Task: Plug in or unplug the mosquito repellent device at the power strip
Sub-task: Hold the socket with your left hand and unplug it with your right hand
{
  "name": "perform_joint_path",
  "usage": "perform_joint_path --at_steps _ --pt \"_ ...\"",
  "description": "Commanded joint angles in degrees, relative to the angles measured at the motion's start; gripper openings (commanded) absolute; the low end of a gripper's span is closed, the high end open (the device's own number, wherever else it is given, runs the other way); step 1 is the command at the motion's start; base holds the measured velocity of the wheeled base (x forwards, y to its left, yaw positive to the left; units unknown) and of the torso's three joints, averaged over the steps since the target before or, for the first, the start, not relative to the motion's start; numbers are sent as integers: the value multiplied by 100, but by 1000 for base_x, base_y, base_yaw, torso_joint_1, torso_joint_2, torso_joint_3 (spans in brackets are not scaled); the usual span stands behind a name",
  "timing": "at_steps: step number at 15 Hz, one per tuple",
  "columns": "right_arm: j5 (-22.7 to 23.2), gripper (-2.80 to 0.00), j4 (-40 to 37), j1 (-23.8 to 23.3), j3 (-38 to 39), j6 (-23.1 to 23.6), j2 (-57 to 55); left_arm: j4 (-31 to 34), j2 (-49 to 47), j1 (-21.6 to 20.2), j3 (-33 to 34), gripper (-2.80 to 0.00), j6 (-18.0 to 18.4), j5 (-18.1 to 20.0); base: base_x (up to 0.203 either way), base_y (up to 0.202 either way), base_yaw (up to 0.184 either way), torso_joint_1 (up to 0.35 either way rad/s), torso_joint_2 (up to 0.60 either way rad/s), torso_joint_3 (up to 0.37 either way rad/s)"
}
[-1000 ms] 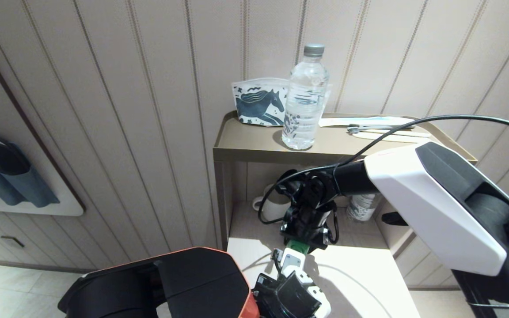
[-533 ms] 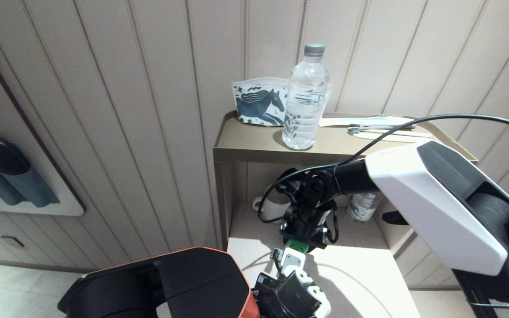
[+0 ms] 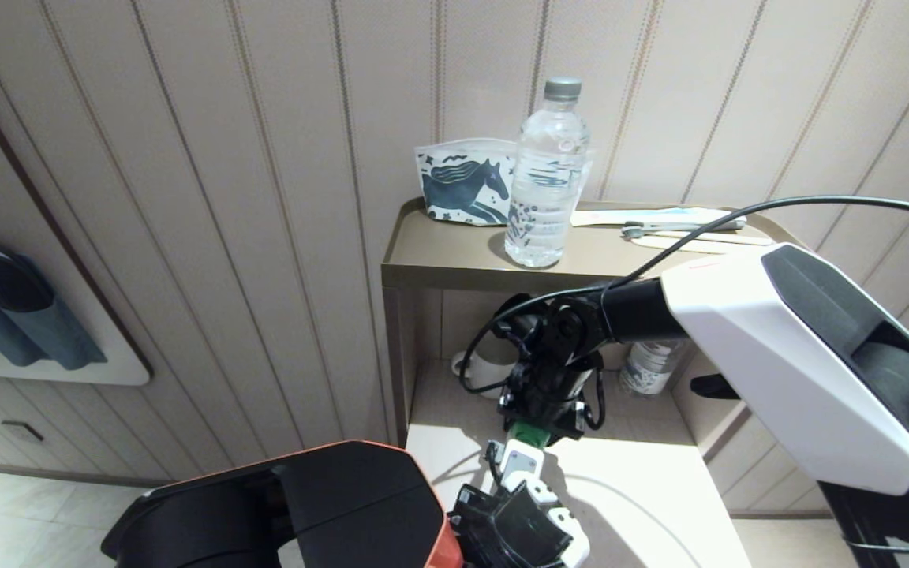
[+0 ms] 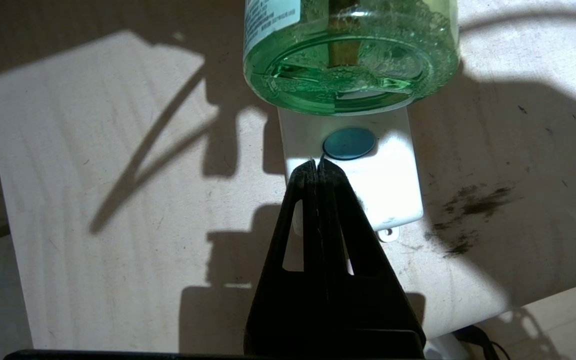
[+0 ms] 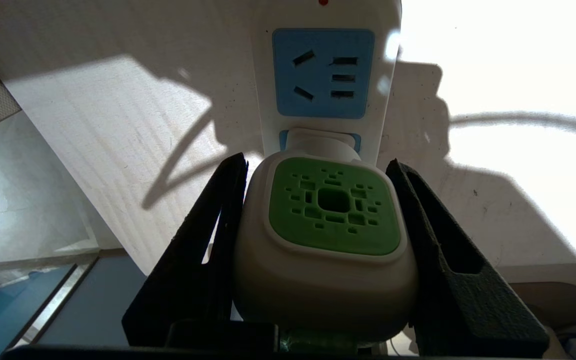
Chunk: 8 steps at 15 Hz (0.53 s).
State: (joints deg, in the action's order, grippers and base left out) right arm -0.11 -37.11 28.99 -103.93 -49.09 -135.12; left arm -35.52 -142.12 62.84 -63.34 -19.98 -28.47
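On the lower shelf (image 3: 660, 505) of a small open stand against a panelled wall, a white power strip (image 5: 325, 75) lies lengthwise, running toward the shelf's front edge. The mosquito repellent device (image 5: 325, 235), white with a green vented top, stands on the strip, its plug stub seated against a blue socket face with one free socket beside it. The right gripper (image 5: 318, 240) straddles the device's head, both fingers pressing against its sides, gripping it. The left gripper (image 4: 318, 167), fingers pressed together and holding nothing, rests its tips on the strip's end by the round blue button (image 4: 349, 143), apparently pinning it down. The step looks like seating or pulling the plug; which one cannot be told. Next, the right gripper likely needs a straight pull or push along the prongs while the left braces the strip. Compared with a second ago, the right arm has risen slightly; the device has shifted a little with it. A water bottle (image 3: 543, 177) stands on the top shelf.
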Motion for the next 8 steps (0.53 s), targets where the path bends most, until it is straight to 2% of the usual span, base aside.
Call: perform_joint_path --at_steps 1,6,8 --pt "2 -280 -16 10 13 -22 47 -16 -35 0 6 -280 -14 -2 0 0 0 0 0 0" --pt "-48 -280 -77 103 126 19 87 -16 -26 0 6 -280 -15 -10 0 0 0 0 0 0" --pt "-278 -280 -82 229 110 234 36 -16 -26 0 5 -280 -15 -11 0 0 0 0 0 0"
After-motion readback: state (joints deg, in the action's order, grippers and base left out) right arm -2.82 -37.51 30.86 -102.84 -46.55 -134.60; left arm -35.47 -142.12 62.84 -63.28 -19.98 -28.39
